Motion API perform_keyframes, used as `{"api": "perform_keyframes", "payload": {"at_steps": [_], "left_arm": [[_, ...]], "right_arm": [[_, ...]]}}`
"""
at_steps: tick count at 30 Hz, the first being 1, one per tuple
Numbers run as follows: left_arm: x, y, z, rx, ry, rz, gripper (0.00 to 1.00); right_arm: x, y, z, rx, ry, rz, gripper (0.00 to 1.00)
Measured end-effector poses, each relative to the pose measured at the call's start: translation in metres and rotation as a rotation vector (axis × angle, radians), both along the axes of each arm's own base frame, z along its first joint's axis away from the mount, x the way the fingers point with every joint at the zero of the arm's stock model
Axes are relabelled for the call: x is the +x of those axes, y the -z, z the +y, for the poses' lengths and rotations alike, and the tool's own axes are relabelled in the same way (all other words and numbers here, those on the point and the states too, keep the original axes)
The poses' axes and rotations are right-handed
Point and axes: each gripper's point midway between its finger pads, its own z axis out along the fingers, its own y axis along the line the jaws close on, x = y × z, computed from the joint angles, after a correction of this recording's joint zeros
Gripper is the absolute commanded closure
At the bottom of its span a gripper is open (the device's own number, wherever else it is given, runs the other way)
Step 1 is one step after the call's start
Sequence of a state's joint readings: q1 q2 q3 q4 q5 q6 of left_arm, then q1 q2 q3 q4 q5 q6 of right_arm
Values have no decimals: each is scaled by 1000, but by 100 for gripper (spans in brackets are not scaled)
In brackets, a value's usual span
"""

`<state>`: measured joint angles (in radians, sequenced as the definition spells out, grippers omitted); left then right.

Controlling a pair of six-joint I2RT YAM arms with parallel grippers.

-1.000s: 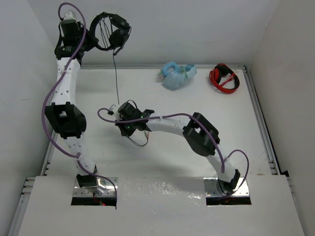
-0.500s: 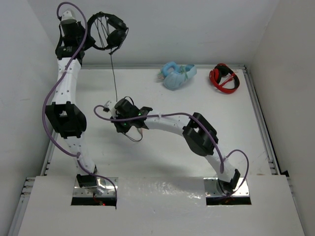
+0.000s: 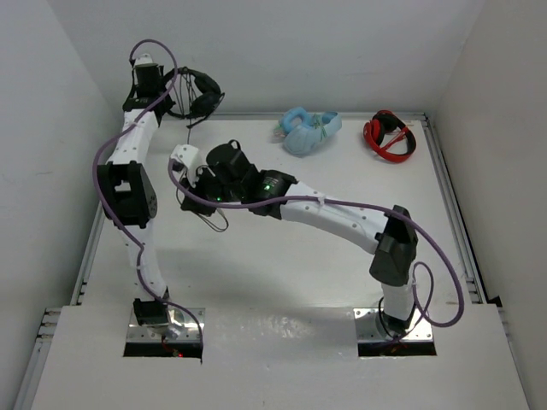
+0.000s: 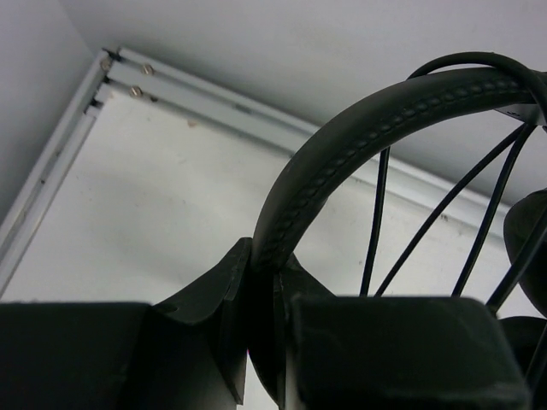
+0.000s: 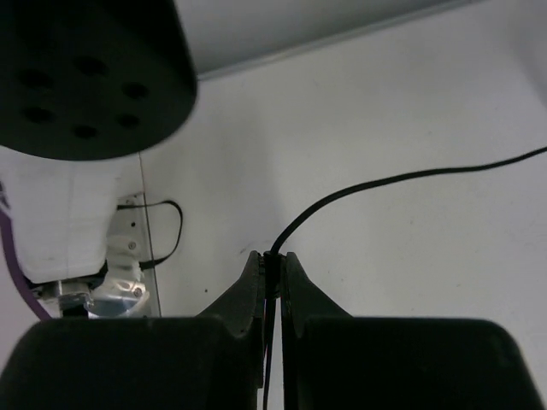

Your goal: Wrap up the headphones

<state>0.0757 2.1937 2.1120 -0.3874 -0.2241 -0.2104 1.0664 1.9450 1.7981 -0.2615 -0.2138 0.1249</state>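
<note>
Gripping the headband (image 4: 342, 137), the left claw (image 4: 265, 266) holds the headphones (image 3: 198, 92) aloft. The right claw (image 5: 272, 260), pinching their cable (image 5: 385, 184), sits just nearside of them.

the headphones (image 3: 198, 92) are black all over, and the headband shows a row of fine stitching along its edge. their cable (image 5: 385, 184) is thin and black too. the left gripper (image 4: 263, 282) and right gripper (image 5: 272, 269) are both matte black. the arms (image 3: 338, 213) are white with black joint blocks, and purple leads (image 3: 155, 42) loop along them. a small green light (image 3: 267, 183) glows on the right wrist. the table (image 3: 299, 265) is plain white and the walls (image 3: 342, 51) are pale grey. at the far side lie light-blue headphones (image 3: 309, 131) and red-and-black headphones (image 3: 389, 135).
</note>
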Motion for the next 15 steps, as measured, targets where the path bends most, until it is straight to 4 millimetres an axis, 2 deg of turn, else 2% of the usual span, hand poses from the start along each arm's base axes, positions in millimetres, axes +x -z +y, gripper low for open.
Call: {"api": "perform_keyframes", "payload": {"at_steps": [2, 5, 8, 11, 15], "left_arm": [[-1, 12, -4, -1, 13, 29, 100], [-1, 15, -11, -17, 38, 36, 100], [1, 13, -21, -68, 71, 23, 100], [2, 4, -32, -141, 104, 9, 100], [6, -24, -50, -240, 158, -48, 100]], "right_arm": [[0, -20, -4, 34, -1, -29, 100], [4, -40, -7, 71, 8, -72, 100], [8, -41, -8, 75, 16, -92, 100], [8, -16, -12, 35, 19, -77, 100], [5, 33, -24, -55, 23, -25, 100]]}}
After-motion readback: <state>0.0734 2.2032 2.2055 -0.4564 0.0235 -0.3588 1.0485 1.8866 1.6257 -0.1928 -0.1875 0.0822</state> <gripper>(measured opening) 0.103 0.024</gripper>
